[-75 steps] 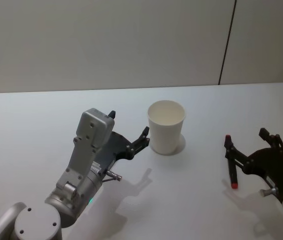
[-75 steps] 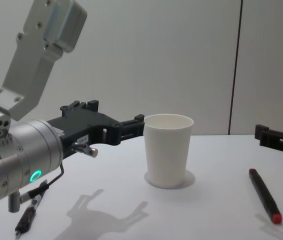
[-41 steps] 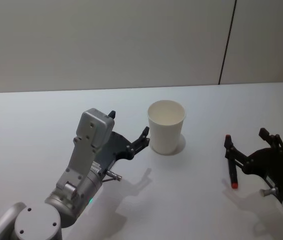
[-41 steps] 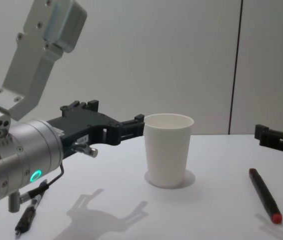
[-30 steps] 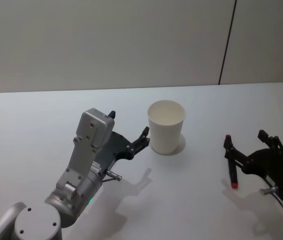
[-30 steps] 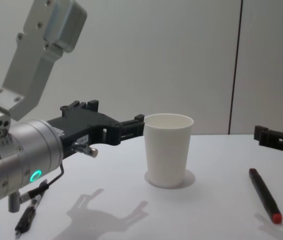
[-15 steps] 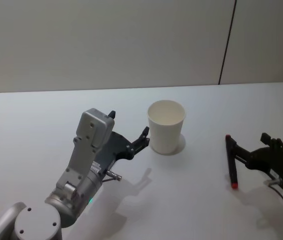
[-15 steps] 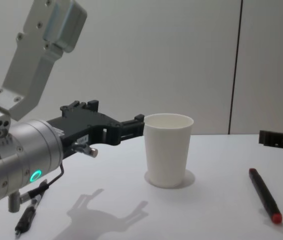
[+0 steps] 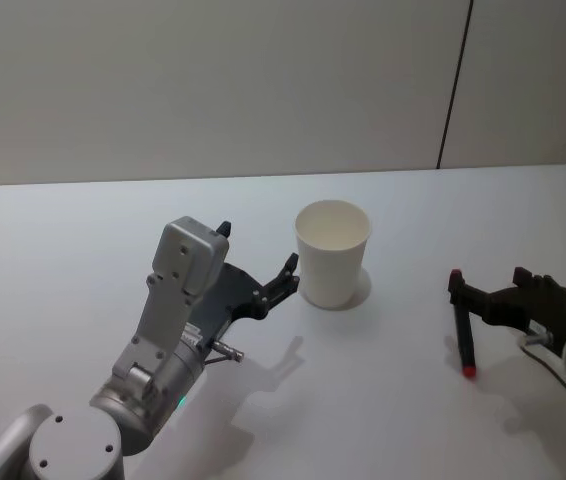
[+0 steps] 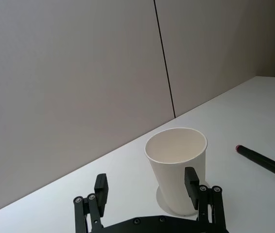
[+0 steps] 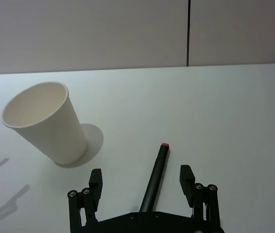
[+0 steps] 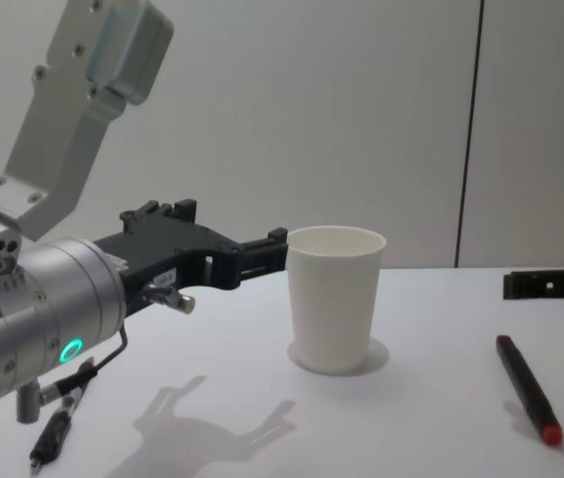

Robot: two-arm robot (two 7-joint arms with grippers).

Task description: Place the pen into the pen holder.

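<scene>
The pen holder (image 9: pixel 332 254), a white paper cup, stands upright mid-table. The pen (image 9: pixel 461 327), black with a red tip, lies flat on the table to the cup's right. My right gripper (image 9: pixel 487 281) hovers open just above it. In the right wrist view the pen (image 11: pixel 155 177) runs between the spread fingers of the right gripper (image 11: pixel 141 176), untouched, with the cup (image 11: pixel 47 121) farther off. My left gripper (image 9: pixel 258 247) is held open just left of the cup. The left wrist view shows the cup (image 10: pixel 175 162) beyond the left gripper (image 10: pixel 146 183).
The white table (image 9: pixel 393 420) runs back to a plain wall with a dark vertical seam (image 9: pixel 455 85). A small dark pen-like item (image 12: pixel 55 433) lies at the near left in the chest view.
My right gripper has come down a little and levelled out above the pen, still open. Pen, cup and left arm have not moved.
</scene>
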